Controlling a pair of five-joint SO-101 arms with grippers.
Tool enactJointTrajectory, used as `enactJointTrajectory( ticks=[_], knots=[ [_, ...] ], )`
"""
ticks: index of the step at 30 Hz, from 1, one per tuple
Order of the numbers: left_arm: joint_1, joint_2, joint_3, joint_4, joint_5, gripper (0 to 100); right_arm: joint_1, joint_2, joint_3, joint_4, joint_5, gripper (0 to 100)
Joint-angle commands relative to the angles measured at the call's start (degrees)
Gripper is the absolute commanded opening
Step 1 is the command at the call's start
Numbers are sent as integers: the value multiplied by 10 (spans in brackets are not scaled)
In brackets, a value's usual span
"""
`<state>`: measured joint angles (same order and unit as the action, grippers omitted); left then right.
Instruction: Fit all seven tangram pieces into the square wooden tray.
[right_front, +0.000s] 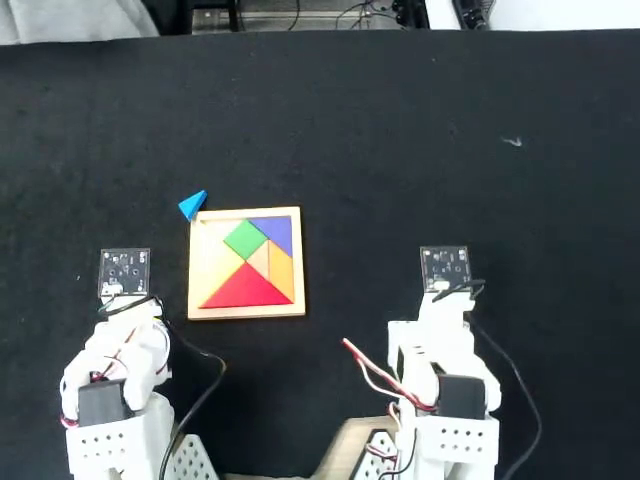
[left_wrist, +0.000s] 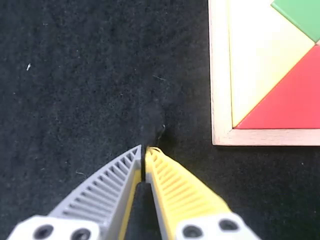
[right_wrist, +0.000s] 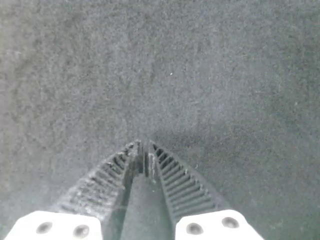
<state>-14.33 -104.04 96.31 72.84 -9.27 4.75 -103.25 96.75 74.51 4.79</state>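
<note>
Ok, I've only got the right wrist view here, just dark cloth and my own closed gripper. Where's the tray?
Observer: In the high view the square wooden tray lies closer to the left arm than to yours.
Operator: Are all the pieces in it?
Observer: No. A blue triangle lies outside the tray, right at its far left corner.
Operator: And what's the left gripper doing?
Observer: The left gripper is shut over bare cloth, beside the tray's near left corner.
</note>
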Motion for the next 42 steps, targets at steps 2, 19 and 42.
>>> enactJointTrajectory(
  ticks=[2,19,42],
  knots=[
    [5,-3,11,1,-5,31,-3,-53,-2,4,-1,18],
    [8,-3,11,1,-4,32,-5,-53,-2,4,-4,18],
    [20,-4,4,-188,-8,33,-124,-54,-2,-153,0,22]
  ],
)
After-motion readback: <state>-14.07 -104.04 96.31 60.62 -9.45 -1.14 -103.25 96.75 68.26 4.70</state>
